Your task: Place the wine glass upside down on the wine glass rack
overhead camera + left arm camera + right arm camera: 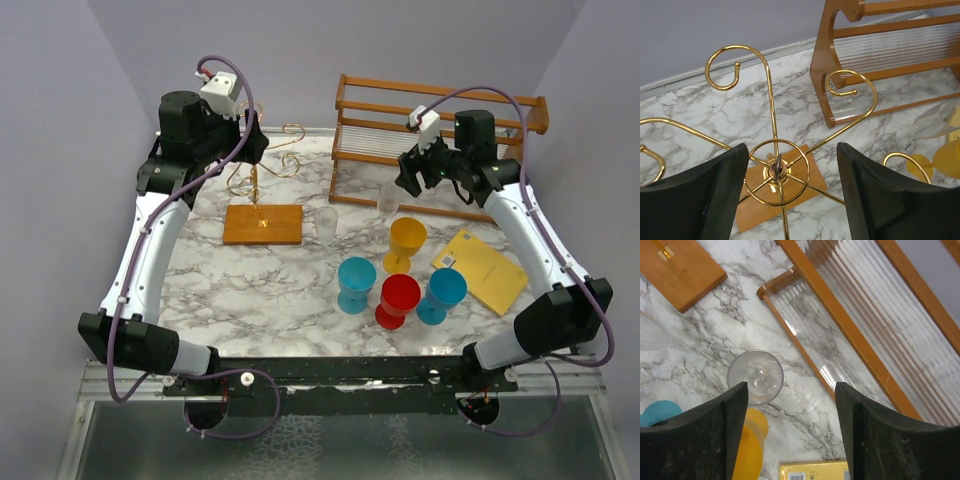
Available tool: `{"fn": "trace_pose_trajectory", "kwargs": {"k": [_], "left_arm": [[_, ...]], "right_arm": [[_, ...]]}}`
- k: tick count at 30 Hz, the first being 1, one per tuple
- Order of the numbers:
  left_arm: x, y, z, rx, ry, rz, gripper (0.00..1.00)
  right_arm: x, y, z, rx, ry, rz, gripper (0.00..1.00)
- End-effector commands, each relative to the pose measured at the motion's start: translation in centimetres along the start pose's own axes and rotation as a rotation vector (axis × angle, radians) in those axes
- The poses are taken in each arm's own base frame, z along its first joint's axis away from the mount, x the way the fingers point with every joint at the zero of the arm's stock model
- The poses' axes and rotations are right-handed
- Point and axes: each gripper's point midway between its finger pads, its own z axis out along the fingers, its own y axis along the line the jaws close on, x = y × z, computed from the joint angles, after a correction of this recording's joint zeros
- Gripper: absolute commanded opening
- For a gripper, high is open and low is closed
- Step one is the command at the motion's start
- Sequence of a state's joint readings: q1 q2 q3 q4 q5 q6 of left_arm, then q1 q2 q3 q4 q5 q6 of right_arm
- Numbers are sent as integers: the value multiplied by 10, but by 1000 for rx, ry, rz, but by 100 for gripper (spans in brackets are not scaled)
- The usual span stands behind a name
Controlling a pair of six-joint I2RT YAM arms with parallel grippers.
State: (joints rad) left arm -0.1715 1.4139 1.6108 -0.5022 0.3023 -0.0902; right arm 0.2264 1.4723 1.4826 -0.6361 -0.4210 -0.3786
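Note:
The clear wine glass (388, 200) stands upright on the marble, just in front of the wooden shelf rack. My right gripper (410, 180) hovers above and beside it. In the right wrist view the glass's (756, 376) rim lies just beyond my left finger, and the right gripper (790, 390) is open and empty. The gold wire wine glass rack (258, 178) stands on its wooden base (263, 223) at the back left. My left gripper (250, 145) is right over it, and in the left wrist view the left gripper (791, 150) is open, its fingers either side of the rack's top ring (776, 171).
A brown slatted shelf rack (440, 130) runs along the back right. A ribbed clear glass (327, 225) stands by the rack's base. A yellow goblet (406, 240), two blue cups (356, 283) (444, 292), a red cup (398, 298) and a yellow box (482, 268) crowd the front right.

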Motion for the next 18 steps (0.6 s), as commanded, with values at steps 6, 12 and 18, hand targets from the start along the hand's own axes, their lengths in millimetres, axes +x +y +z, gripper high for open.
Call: {"fn": "trace_pose_trajectory", "kwargs": {"k": [6,12,18], "left_arm": [[-29,-7,-30,9,-104,110,84],[-28,-3,-29,-6,-99,124,85],[-30,0,-27,-14,-93,130,85]], "right_arm": [[22,4,21,35,171,2,54],[29,7,32,21,227,3,43],[30,13,38,-7,254,-6,30]]}}
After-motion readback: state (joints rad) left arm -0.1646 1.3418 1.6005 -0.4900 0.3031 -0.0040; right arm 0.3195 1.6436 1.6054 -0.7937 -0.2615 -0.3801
